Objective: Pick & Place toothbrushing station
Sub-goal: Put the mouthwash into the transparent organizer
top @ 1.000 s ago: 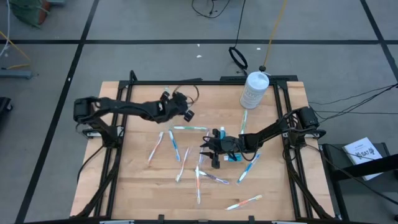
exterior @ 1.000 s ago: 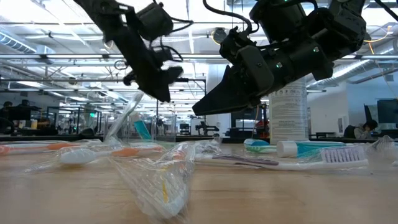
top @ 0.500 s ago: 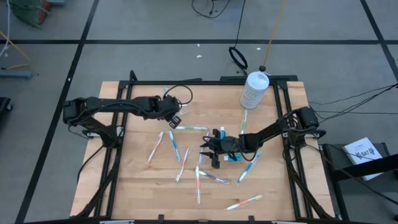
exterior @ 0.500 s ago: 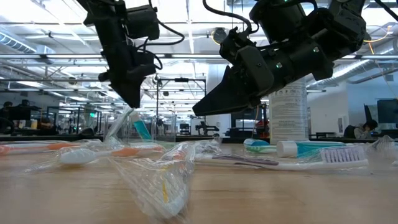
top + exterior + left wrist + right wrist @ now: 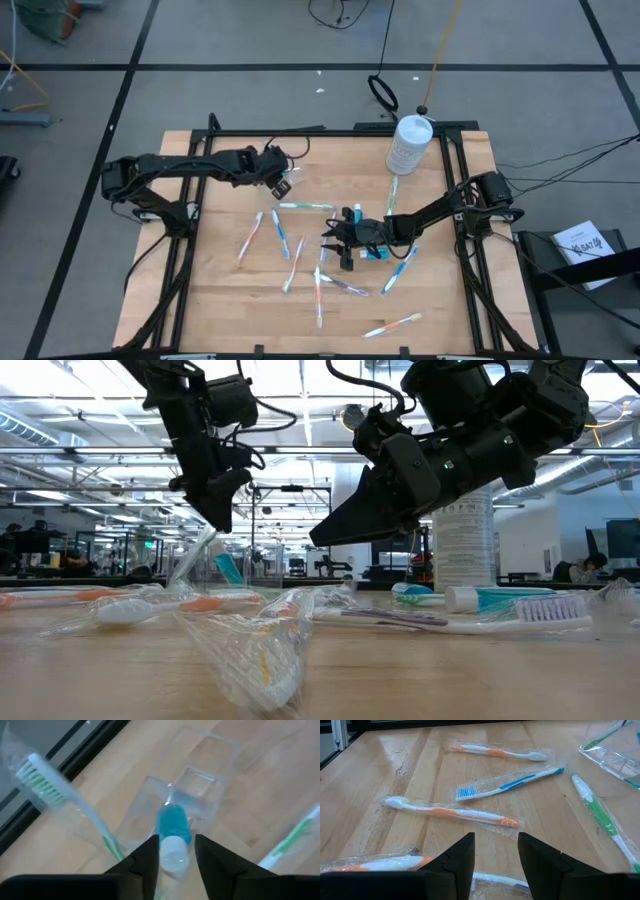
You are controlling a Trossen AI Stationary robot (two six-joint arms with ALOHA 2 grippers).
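Note:
The clear cup (image 5: 202,782) stands on the table's far left part, and a green-bristled toothbrush (image 5: 47,785) leans in it. A teal toothpaste tube (image 5: 173,826) points white cap up out of the cup. My left gripper (image 5: 177,865) hangs over the cup (image 5: 200,560), pointing steeply down, open, its fingers either side of that cap. My right gripper (image 5: 335,240) hovers open and level over the table's middle, with nothing between its fingers (image 5: 465,855). Several wrapped toothbrushes (image 5: 293,265) lie flat around it. My left gripper comes from above, and its two fingers (image 5: 150,860) flank the tube's white cap (image 5: 173,859). A sliver of space shows between the cap and one finger. I cannot tell whether the other finger touches it.
A large white bottle (image 5: 408,145) stands at the far right. Another teal tube (image 5: 375,252) lies under the right arm. Toothbrushes (image 5: 452,812) are spread over the middle and the near side (image 5: 395,325). Black frame rails (image 5: 190,250) run along the table's edges.
My left gripper has gone toward the table's left edge until it is over the cup, and has tipped to point more steeply down. The cup, the toothbrush in it and the tube have stayed where they were.

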